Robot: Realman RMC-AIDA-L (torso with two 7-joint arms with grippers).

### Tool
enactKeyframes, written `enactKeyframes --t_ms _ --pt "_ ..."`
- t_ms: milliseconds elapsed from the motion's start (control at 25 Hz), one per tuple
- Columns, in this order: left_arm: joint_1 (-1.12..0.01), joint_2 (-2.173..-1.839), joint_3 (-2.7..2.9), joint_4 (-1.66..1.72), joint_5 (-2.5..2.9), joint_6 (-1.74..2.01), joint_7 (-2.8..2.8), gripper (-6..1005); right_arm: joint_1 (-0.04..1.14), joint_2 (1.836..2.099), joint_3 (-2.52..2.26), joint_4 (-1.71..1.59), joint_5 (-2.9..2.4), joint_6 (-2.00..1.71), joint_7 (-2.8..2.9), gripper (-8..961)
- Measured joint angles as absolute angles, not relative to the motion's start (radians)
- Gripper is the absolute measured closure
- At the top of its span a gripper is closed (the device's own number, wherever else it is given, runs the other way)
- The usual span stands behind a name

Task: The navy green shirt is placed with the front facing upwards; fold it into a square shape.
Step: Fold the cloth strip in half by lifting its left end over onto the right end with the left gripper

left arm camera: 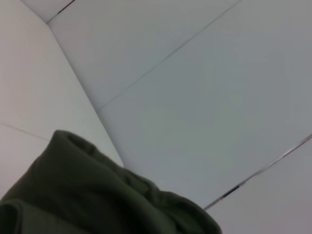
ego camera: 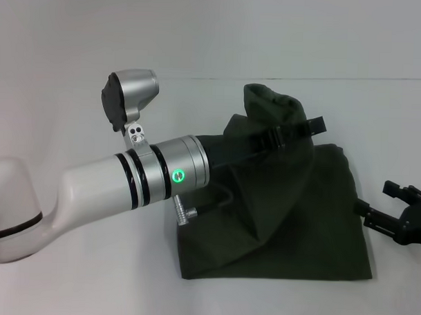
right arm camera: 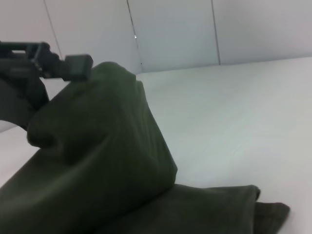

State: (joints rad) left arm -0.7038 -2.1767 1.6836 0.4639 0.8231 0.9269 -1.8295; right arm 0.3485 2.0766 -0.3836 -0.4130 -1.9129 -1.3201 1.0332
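Observation:
The navy green shirt (ego camera: 284,222) lies partly folded on the white table, a dark olive slab with no lettering showing. One part of it is pulled up into a peak (ego camera: 271,104) above the rest. My left gripper (ego camera: 305,127) reaches across from the left and is letting go of this raised fabric, which drapes over its black fingers. The same gripper (right arm camera: 78,67) and lifted cloth (right arm camera: 97,146) show in the right wrist view. The left wrist view shows a bunch of the fabric (left arm camera: 97,200). My right gripper (ego camera: 406,199) is open and empty, just right of the shirt's right edge.
My left arm's white and silver forearm (ego camera: 127,179) crosses the left half of the table above the shirt's left edge. The white table (ego camera: 89,278) spreads all around the shirt. A pale panelled wall (right arm camera: 170,34) stands behind.

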Motion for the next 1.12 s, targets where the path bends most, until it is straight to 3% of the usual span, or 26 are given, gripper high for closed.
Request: enactKeyframes --t_ms 440,520,1120 --pt "-0.705 -2.177 1.74 0.483 0.739 0.959 -1.839 311 0.321 2.064 -0.301 -0.445 -1.913 -1.357 1.034 67" --pt "-0.705 -2.177 1.765 0.485 0.712 0.975 -1.84 96 0.318 2.063 -0.285 -0.451 -1.913 -1.364 1.035 67" --pt "-0.696 -2.172 1.766 0.49 0.649 1.044 -1.832 74 0.335 2.063 -0.232 -0.535 -1.92 -1.466 1.075 68"
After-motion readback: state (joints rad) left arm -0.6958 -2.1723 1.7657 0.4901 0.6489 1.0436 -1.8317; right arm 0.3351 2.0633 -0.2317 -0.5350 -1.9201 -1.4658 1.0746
